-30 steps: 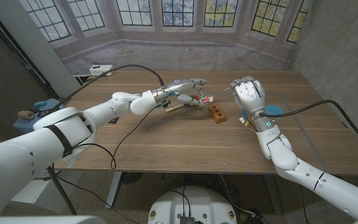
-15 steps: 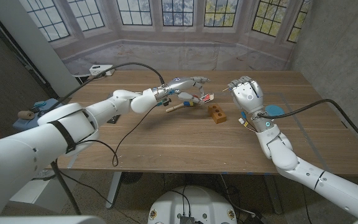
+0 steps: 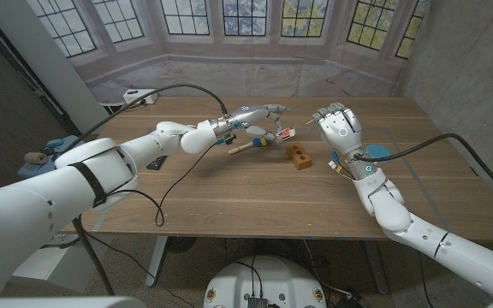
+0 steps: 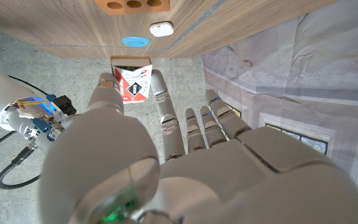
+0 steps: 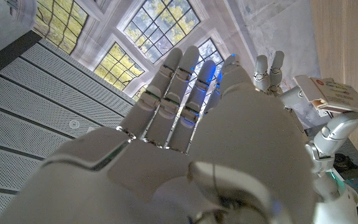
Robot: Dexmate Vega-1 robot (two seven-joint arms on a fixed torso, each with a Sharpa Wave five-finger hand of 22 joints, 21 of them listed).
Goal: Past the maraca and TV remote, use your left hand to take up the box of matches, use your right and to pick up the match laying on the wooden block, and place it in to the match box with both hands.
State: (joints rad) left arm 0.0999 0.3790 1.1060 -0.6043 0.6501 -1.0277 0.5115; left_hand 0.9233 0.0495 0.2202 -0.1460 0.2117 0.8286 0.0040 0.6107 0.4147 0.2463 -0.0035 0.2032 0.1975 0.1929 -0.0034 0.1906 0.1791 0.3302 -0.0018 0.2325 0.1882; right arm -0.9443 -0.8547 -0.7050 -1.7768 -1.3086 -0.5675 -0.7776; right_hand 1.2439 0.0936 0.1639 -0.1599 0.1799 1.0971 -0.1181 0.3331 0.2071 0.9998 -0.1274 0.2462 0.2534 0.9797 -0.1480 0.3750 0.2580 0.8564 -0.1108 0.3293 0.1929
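Left hand (image 3: 259, 120), smooth silver-grey, is raised above the table in the upper middle of the head view and pinches the box of matches (image 3: 284, 133) between thumb and a finger, the other fingers spread. In the left wrist view the box (image 4: 133, 79) is a small cardboard sleeve, white with red print, its open drawer end turned away from the palm.

Right hand (image 3: 339, 128), white and glossy, stands upright to the right of the box with a gap of open air between them. Its fingers are extended close together. A thin stick, the match (image 3: 308, 123), juts from its fingertips toward the box, and this hand grips it.

Below that gap, the wooden block (image 3: 298, 155), orange-brown with round holes in its top, sits on the wood-grain table (image 3: 229, 192). A maraca (image 3: 248, 146) with a pale handle lies under the left hand. Bare board stretches toward the near edge; the right edge lies well beyond the right forearm.
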